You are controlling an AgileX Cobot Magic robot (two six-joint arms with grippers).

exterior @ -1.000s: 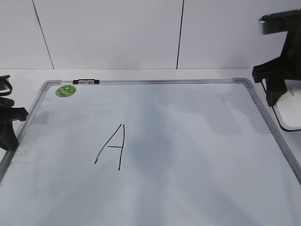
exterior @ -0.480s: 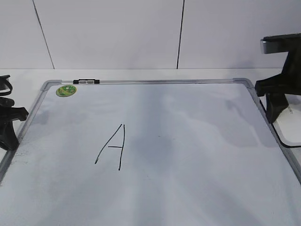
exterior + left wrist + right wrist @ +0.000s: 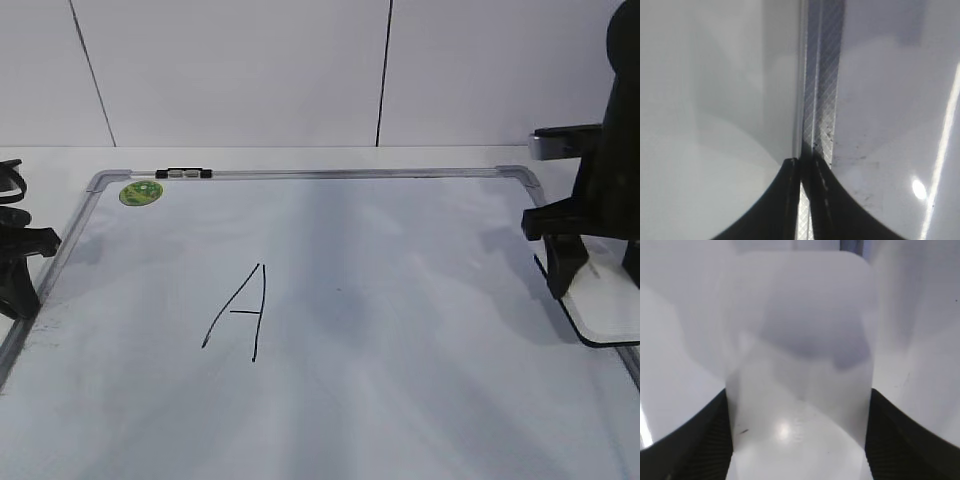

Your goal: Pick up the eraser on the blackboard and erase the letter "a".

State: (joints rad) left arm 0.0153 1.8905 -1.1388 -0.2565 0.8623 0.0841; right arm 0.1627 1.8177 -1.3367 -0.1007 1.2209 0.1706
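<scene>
Eraser (image 3: 607, 310): white rounded block with black felt underside, lying at the right edge of the exterior frame, over the right rail of the blackboard (image 3: 300, 172), its near end toward the lower right. Right hand (image 3: 575, 262): directly above the eraser; in the right wrist view the block (image 3: 800, 365) fills the space between the two dark fingers (image 3: 700, 440), which flank its long sides, so the hand reads as closed on or closing on the eraser, though firm contact cannot be confirmed from the blurred frame. Left hand (image 3: 804, 200): parked at the left edge of the exterior frame, fingers pressed together over the left rail of the board, holding nothing. Marking on board: one tall angular capital "A" (image 3: 237, 312), left of centre; no small round letter "a" is visible anywhere on the board, and the surface right of centre shows only faint grey smudging. Hazards, as judged: (1) a shallow or off-centre grip on the smooth plastic sides could let the block tilt or slip when lifted, leaving the felt out of flat contact; (2) with only the capital showing, a sweep toward the left of centre would wipe the wrong letter; (3) dragging the block across the raised rail could snag it; (4) hard downward pressure could shift the board on the bench.
</scene>
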